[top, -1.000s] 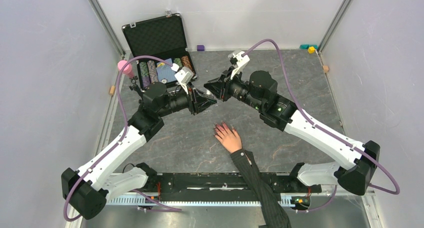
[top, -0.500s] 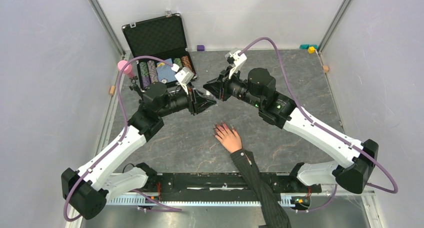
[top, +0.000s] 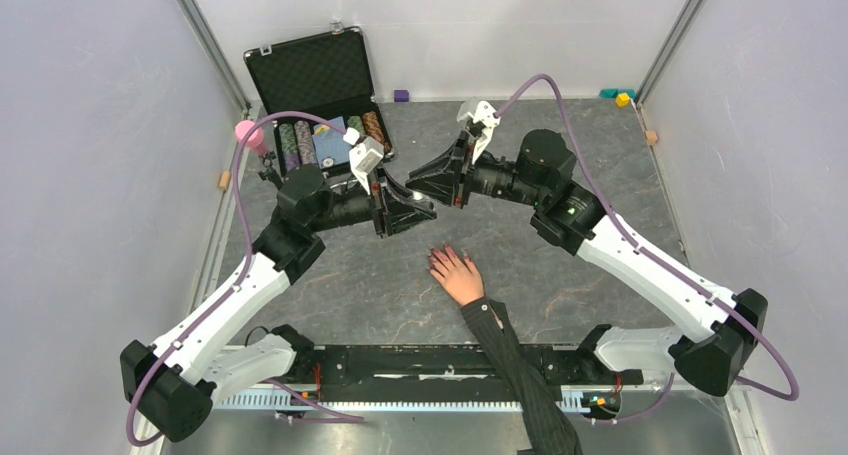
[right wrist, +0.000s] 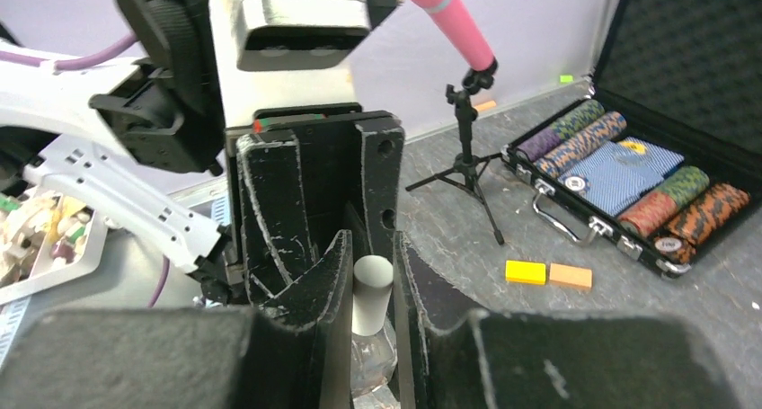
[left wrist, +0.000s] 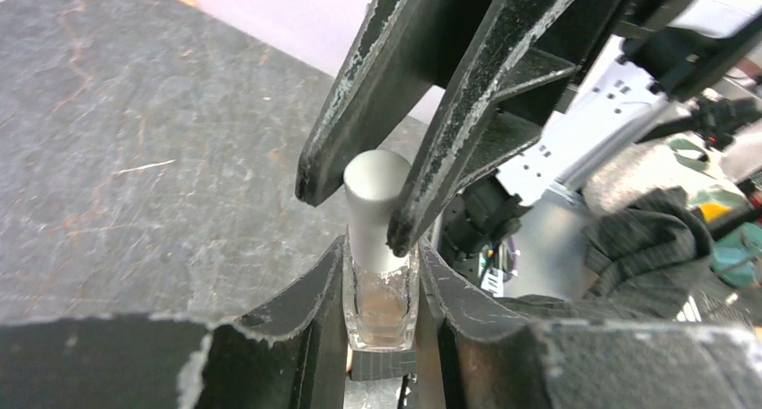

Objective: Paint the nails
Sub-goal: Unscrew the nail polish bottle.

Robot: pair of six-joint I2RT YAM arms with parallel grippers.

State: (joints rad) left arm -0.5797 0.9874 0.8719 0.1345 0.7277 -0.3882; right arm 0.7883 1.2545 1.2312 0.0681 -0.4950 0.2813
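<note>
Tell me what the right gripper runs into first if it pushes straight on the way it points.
The right gripper would likely meet the white cap between its fingers first, pressing the bottle back into the left gripper holding it.

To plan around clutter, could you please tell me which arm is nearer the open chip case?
Left. The left arm lies just in front of the chip case; the right arm sits off to the case's right side, farther away.
</note>
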